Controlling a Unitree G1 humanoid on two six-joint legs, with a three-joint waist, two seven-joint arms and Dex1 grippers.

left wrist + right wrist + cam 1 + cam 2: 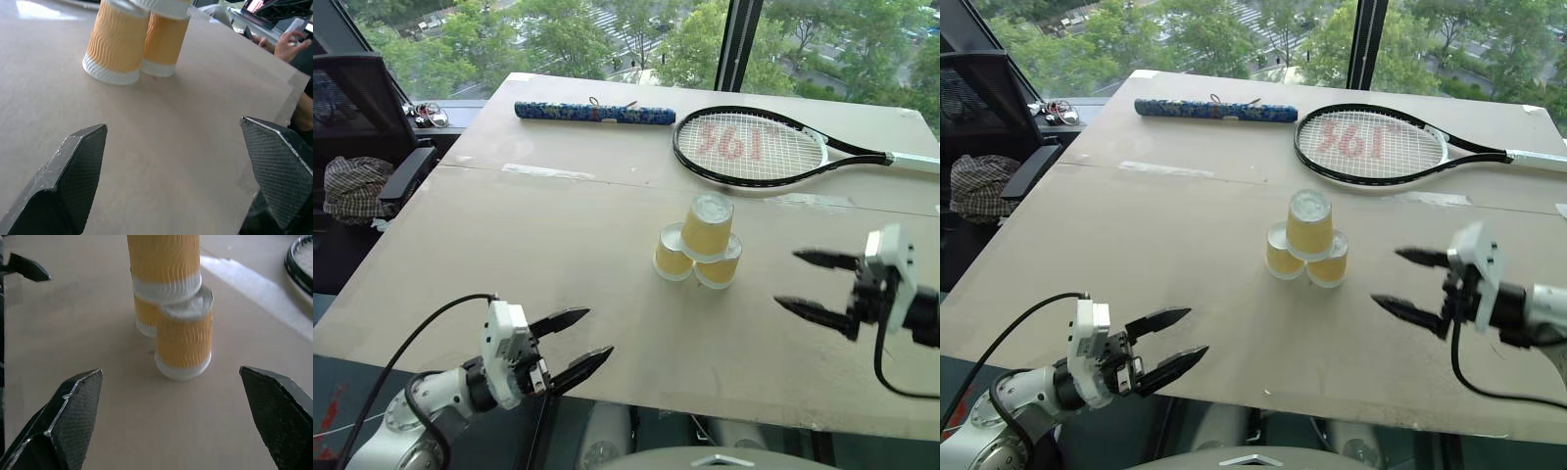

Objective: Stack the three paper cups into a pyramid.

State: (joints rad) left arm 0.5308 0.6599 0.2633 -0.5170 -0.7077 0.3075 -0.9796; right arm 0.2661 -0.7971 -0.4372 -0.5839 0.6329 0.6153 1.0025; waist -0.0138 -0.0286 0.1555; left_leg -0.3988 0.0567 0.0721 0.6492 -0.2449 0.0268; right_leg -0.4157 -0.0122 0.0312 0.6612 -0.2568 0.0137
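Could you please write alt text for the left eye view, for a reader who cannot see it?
Three paper cups stand upside down as a pyramid in the middle of a tan table, two below and one on top. The left gripper and right gripper hang open on either side, touching nothing. Behind lie a tennis racket and a blue patterned tube.

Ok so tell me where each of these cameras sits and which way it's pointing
Left eye view: on the head, looking forward and down over the table; cup pyramid mid-table, tennis racket behind it, left gripper and right gripper open.
Right eye view: same head camera's other eye, same scene.
Left wrist view: on the left wrist, looking along its fingers at the two bottom cups.
Right wrist view: on the right wrist, fingers framing the pyramid.
All views share the cups.
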